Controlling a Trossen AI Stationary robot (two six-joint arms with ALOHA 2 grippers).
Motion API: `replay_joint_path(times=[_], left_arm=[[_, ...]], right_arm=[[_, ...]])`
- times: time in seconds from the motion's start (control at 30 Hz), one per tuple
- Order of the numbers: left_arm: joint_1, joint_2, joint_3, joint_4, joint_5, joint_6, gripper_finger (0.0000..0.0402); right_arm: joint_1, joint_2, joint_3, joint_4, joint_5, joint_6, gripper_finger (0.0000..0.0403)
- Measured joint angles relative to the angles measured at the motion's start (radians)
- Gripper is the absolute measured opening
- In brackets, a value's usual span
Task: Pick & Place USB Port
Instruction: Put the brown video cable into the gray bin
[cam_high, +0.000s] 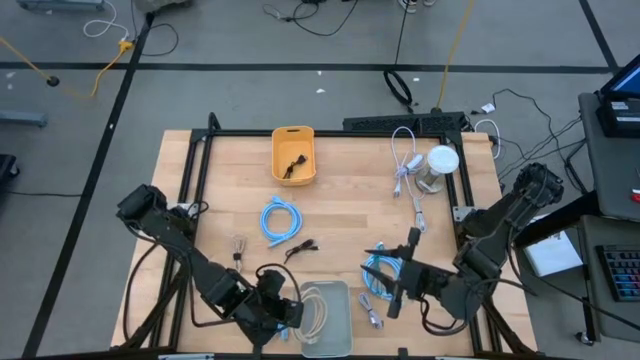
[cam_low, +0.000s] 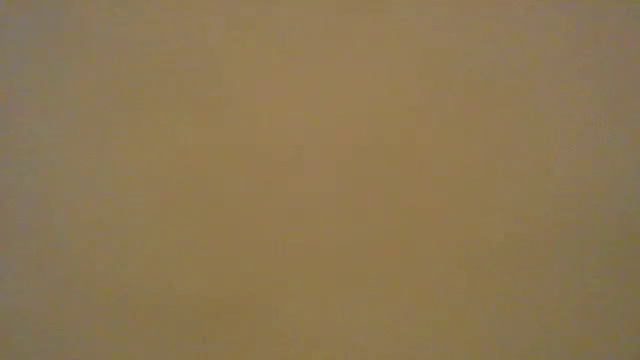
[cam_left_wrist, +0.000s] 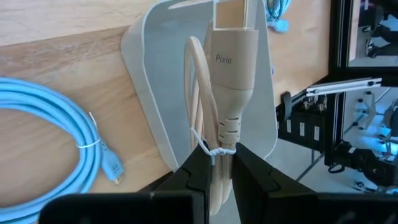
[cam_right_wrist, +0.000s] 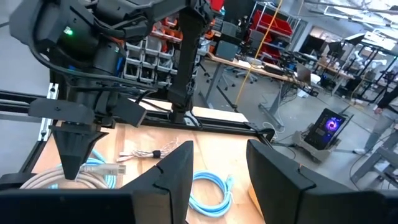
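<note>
Left gripper (cam_left_wrist: 216, 163) low over white tray (cam_left_wrist: 149, 118), pinching beige cable (cam_left_wrist: 229, 81); right gripper (cam_right_wrist: 217, 163) partly open.

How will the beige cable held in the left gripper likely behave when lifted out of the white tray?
The beige cable is coiled and tied, so it probably lifts as one bundle. The left gripper pinches it near its rigid plug, so the loops may sag. The white tray looks light and may shift.
</note>
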Motion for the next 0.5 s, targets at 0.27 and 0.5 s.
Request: replay_joint_path(times=[0.27,0.5], left_arm=[[0.009,0.000,0.000,-0.007,0.032,0.001,0.0041],[0.019,0.006,0.000,-0.005,0.057,0.018,0.0044]], right_arm=[[0.000,0.000,0.000,0.049,0.000,-0.042,0.0141],[0.000,0.000,0.000,0.071,0.000,-0.052,0.0141]])
